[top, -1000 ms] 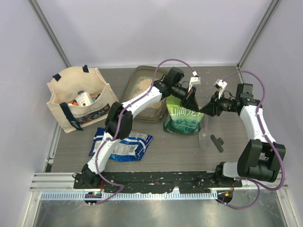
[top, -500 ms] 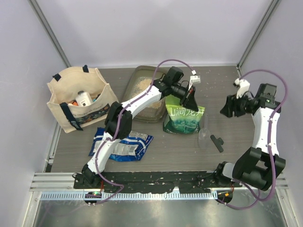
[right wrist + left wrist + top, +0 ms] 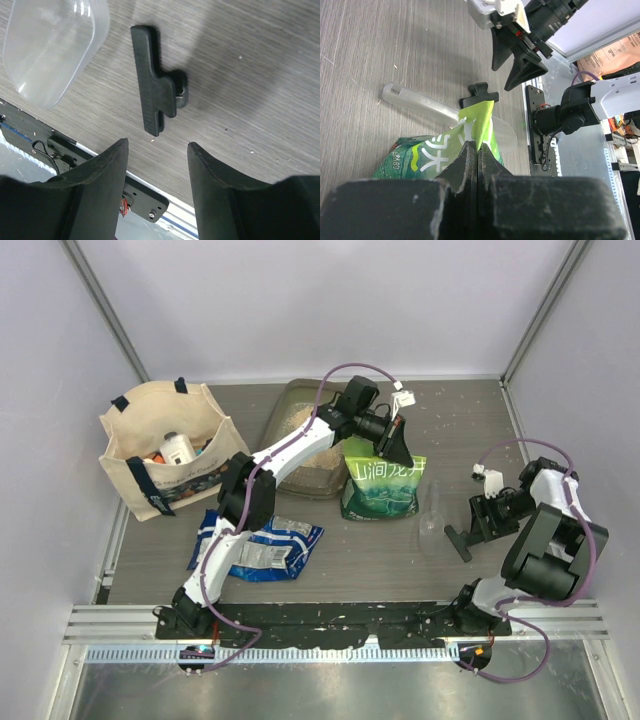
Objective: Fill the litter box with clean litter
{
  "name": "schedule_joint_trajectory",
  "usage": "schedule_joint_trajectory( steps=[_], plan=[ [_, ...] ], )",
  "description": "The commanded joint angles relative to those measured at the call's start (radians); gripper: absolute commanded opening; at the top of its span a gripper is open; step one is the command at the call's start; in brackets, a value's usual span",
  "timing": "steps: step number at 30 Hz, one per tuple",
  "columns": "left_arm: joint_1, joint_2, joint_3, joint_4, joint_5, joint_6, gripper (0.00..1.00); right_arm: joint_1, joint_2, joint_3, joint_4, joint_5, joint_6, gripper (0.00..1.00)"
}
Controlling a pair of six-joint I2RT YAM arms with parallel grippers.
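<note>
The smoky grey-brown litter box (image 3: 287, 398) lies at the back centre, partly under my left arm. Tan clean litter (image 3: 293, 421) covers part of its floor. A green-and-white printed bag (image 3: 378, 487) stands just right of the box. My left gripper (image 3: 394, 447) is shut on the bag's top edge, its jaws pinching the bright green fold (image 3: 481, 122). My right gripper (image 3: 481, 516) is open with nothing in it and hangs low at the right. It is over a black clip (image 3: 152, 95) that lies flat on the table.
A clear plastic scoop (image 3: 432, 510) lies between the bag and the clip (image 3: 458, 540). A beige tote bag (image 3: 170, 455) with items inside stands at the left. A blue crinkly packet (image 3: 258, 540) lies in front of it. Grey walls enclose the table.
My right gripper has left the green bag's top right corner, opened, and swung right and toward the near edge, over the black clip. The left gripper still holds the bag, shifted slightly left.
</note>
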Motion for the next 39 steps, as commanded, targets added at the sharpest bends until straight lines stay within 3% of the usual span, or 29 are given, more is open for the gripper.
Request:
schedule_joint_trajectory(
  steps=[1, 6, 18, 22, 24, 27, 36, 39],
  plan=[
    [0.028, -0.061, -0.022, 0.018, -0.038, -0.02, 0.0, -0.006, 0.071, 0.06, 0.015, 0.003, -0.034, 0.53],
    [0.028, -0.071, -0.036, 0.023, -0.04, -0.017, 0.0, -0.006, 0.149, 0.055, 0.023, -0.058, -0.042, 0.47],
    [0.028, -0.075, -0.056, 0.025, -0.051, -0.011, 0.0, -0.006, 0.252, 0.045, 0.115, -0.092, 0.001, 0.41],
    [0.028, -0.074, -0.053, 0.023, -0.054, -0.011, 0.0, -0.006, 0.286, 0.041, 0.121, -0.114, 0.006, 0.32],
    [0.028, -0.075, -0.053, 0.023, -0.054, -0.011, 0.0, -0.006, 0.283, 0.043, 0.107, -0.133, -0.014, 0.19],
    [0.028, -0.071, -0.054, 0.025, -0.051, -0.008, 0.0, -0.013, 0.242, 0.057, 0.058, -0.161, -0.043, 0.02],
    [0.016, -0.097, -0.085, 0.052, -0.072, 0.015, 0.0, -0.043, -0.06, 0.267, -0.034, -0.225, 0.026, 0.01],
    [0.008, -0.112, -0.085, 0.016, -0.101, 0.101, 0.0, -0.042, -0.056, 0.34, 0.004, -0.302, 0.122, 0.01]
  ],
)
